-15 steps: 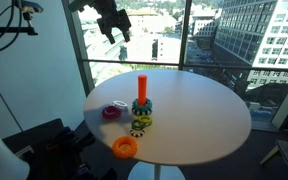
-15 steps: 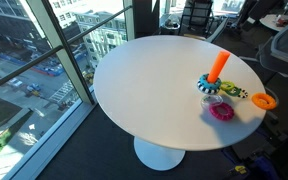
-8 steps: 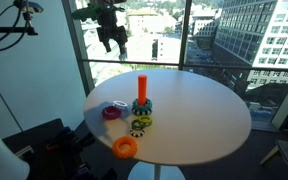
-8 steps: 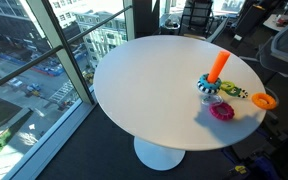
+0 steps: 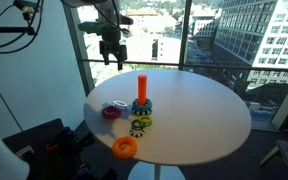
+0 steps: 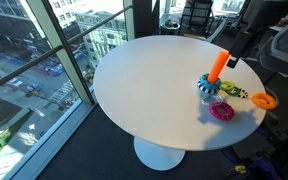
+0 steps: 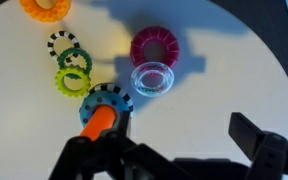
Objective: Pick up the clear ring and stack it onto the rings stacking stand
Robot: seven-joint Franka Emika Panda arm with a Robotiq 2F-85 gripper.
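the gripper [image 5: 112,52] hangs high over the far left edge of the white table [image 5: 204,112], well apart from every toy, and in the wrist view its claw [image 7: 164,150] is released, the two dark fingers [image 7: 264,150] spread wide with nothing between them. that height looks chosen so the wrist camera takes in the whole set before a descent, and the open jaws suit a ring not yet approached. the clear ring [image 7: 152,78] lies flat on the table, just beside the magenta ring [image 7: 156,45] and seemingly touching its rim, with the rings stacking stand [image 7: 102,118] near it on its other side. in the exterior views it can be picked out too. being round, it has no long axis in the plane of the table; its short axis, through the hole, points straight up, so the hole already faces the way it must to drop over the peg. the stand [image 5: 141,95] is upright, its long axis vertical, the orange peg rising from the blue ring at its foot. the orange ring [image 5: 125,148] lies at the near left edge, and the small green and black-and-white rings [image 5: 139,124] lie just near of the stand. since the magenta ring crowds one side, a pinch across the clear ring's free sides seems safest.
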